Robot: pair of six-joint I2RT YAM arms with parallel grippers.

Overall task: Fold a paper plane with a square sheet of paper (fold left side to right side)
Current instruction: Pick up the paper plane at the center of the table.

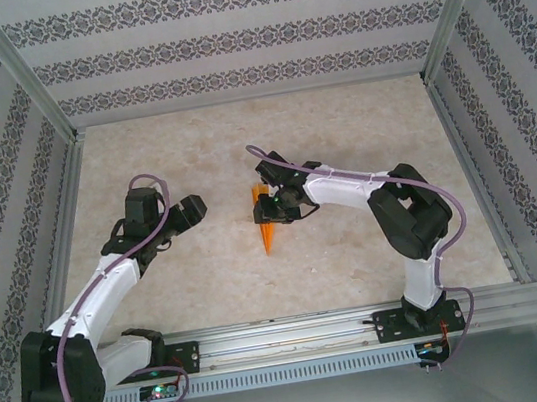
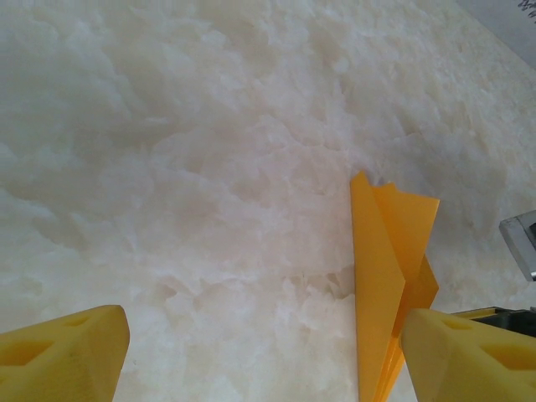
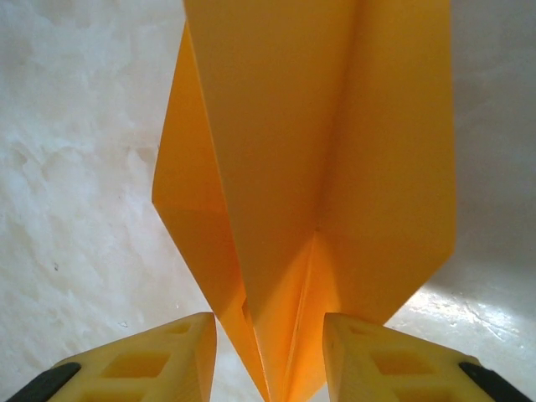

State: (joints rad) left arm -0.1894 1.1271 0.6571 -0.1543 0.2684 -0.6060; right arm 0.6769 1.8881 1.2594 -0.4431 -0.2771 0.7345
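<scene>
Orange paper plane (image 3: 335,151) sits between fingers of the right hand (image 3: 270,331).

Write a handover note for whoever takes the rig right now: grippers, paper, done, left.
Left gripper: open, empty, off to the side of the paper plane.
Right gripper: fingers straddle the plane's narrowing part; can't tell if they are clamped on it.
Plane: on the table, mid-workspace, tip pointing toward the arm bases.
Done: sheet is folded into a narrow pointed dart with a centre crease.
Left: probably press the crease and release; the flaps look sprung, not flat.
</scene>
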